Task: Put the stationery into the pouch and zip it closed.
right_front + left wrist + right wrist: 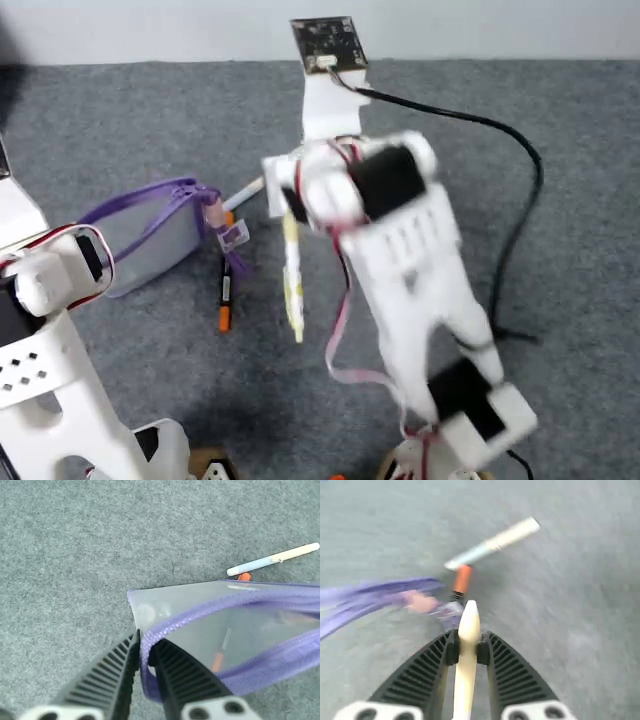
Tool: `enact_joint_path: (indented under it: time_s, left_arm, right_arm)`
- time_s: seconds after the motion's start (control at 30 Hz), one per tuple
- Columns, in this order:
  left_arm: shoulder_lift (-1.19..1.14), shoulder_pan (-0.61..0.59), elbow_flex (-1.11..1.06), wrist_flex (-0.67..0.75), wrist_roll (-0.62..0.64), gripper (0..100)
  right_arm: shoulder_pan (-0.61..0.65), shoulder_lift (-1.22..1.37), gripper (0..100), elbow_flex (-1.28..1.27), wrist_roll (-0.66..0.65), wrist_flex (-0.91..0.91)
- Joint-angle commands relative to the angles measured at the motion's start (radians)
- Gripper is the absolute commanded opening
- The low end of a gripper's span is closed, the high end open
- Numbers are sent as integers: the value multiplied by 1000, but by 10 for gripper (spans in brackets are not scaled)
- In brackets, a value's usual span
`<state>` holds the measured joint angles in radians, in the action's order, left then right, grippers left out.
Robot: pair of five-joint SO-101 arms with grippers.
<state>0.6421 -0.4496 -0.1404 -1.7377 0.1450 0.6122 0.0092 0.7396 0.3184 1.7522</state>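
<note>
A clear pouch [150,240] with a purple zipper [260,602] lies open on the grey carpet at the left. My left gripper [144,639] is shut on the pouch's zipper edge at its corner. My right gripper [467,642] is shut on a cream pen [292,280], which it holds above the carpet just right of the pouch mouth [215,215]. An orange-and-black pen [225,292] lies by the mouth, its orange end [461,579] ahead of the held pen. A white-and-blue pen [245,195] [272,559] rests just beyond the pouch.
A black cable [510,170] runs across the carpet at the right. The right arm's white body [410,260] stretches over the middle of the table. Bare carpet lies beyond the pouch and to the right.
</note>
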Motion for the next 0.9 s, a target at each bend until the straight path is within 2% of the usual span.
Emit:
enact_joint_path:
  time_s: [0.0, 0.13, 0.27, 0.4, 0.57, 0.7, 0.87]
  left_arm:
    - [-5, 3, 1, -14, 9, 13]
    - [-5, 3, 1, -14, 9, 13]
    - [-5, 3, 1, -12, 9, 13]
    - [-5, 3, 1, -12, 9, 13]
    - [-5, 3, 1, -12, 9, 13]
    - [-5, 3, 1, -12, 9, 13]
    - [-5, 3, 1, -12, 9, 13]
  right_arm:
    - [96, -196, 8, 40, -40, -1]
    - [137, -275, 8, 38, -44, -114]
    - [140, -283, 8, 38, -80, -306]
    - [202, -283, 8, 38, -169, -526]
    - [292, -278, 8, 31, -259, -702]
    - [298, -266, 8, -74, -308, -852]
    - [302, -262, 8, -275, -342, -1132]
